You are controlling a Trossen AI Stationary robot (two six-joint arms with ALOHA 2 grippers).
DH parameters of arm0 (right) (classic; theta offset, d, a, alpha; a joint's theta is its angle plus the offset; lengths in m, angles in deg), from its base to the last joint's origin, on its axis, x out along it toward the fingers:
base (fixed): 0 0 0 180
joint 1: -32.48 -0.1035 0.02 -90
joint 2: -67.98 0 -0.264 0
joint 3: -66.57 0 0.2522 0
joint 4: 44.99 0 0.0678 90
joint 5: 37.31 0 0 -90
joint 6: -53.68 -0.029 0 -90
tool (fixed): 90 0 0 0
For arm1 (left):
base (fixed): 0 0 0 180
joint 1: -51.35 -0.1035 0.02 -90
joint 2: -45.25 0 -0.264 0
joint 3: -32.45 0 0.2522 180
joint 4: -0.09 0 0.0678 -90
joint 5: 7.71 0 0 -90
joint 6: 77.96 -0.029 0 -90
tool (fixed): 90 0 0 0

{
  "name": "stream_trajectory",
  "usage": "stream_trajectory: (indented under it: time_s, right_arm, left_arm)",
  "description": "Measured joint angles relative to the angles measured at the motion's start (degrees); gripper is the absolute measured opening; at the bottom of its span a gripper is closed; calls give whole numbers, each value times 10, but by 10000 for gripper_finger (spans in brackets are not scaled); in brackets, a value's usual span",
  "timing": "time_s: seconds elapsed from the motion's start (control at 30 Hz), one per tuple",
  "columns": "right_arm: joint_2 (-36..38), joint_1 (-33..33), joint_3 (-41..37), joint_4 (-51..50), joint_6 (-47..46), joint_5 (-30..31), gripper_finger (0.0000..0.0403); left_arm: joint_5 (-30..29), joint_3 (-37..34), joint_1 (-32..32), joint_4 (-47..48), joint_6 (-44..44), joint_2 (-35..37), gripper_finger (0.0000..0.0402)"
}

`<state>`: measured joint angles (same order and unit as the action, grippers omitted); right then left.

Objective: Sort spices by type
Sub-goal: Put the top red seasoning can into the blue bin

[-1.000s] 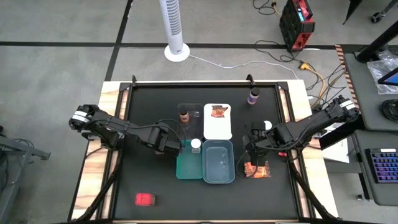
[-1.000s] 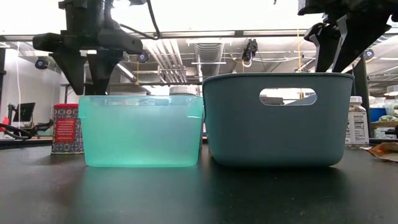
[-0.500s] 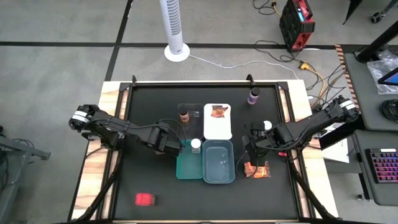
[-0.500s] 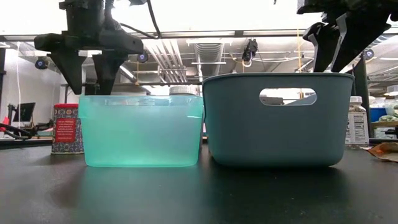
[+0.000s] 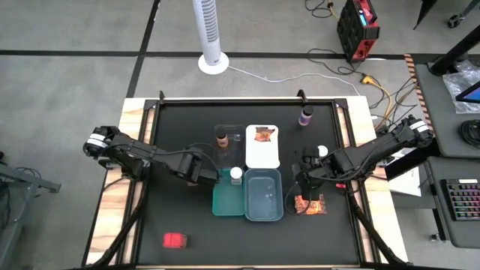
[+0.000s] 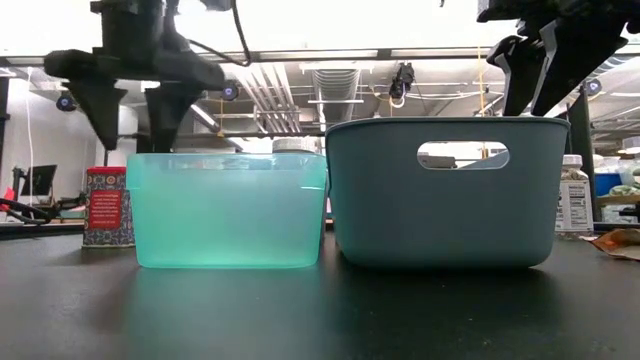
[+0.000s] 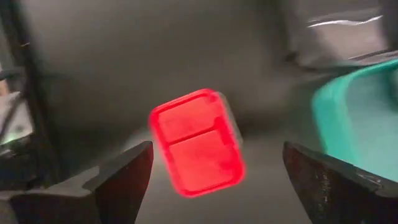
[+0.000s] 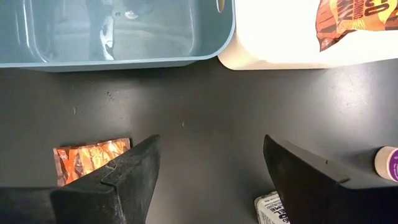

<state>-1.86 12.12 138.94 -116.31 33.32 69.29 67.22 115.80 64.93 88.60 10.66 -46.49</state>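
Note:
My left gripper (image 5: 207,177) (image 6: 132,135) is open above an upright red box (image 7: 196,143) (image 6: 105,205) that stands on its base on the table, just left of the teal tray (image 5: 225,201). Its fingers stand on either side of the box and above it, touching nothing. My right gripper (image 5: 304,181) (image 8: 210,146) is open and empty over bare table, near an orange-red packet (image 5: 309,204) (image 8: 90,158) lying flat. A second red box (image 5: 175,241) lies near the front left. A white-capped jar (image 5: 236,174) stands in the teal tray. A second one (image 5: 321,150) stands by my right arm.
The grey-blue tray (image 5: 264,214) sits beside the teal one. The white tray (image 5: 262,154) behind it holds a second packet (image 5: 263,135). A brown-capped bottle (image 5: 221,139) stands in the clear tray (image 5: 234,139). A purple bottle (image 5: 306,115) stands at the far right.
My left gripper's fingers have spread wider apart, and it has shifted a little toward the table's left above the upright red box. My right arm has kept still.

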Motion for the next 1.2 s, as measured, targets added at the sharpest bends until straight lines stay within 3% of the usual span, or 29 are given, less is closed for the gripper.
stream_trajectory:
  time_s: [0.63, 0.83, 1.07, 1.2]
  right_arm:
    - [0, 0, 0, 1, 7, 0, 273]
    - [0, 0, 0, 1, 7, 0, 282]
    - [0, 0, 0, 3, 9, 0, 279]
    - [0, 0, 0, 5, 9, 0, 277]
  left_arm:
    - [1, -7, 16, 17, 68, -2, 338]
    - [41, -71, 15, -23, 66, -2, 338]
    - [41, -125, 14, -132, 34, 0, 338]
    - [41, -129, 14, -134, 24, 0, 329]
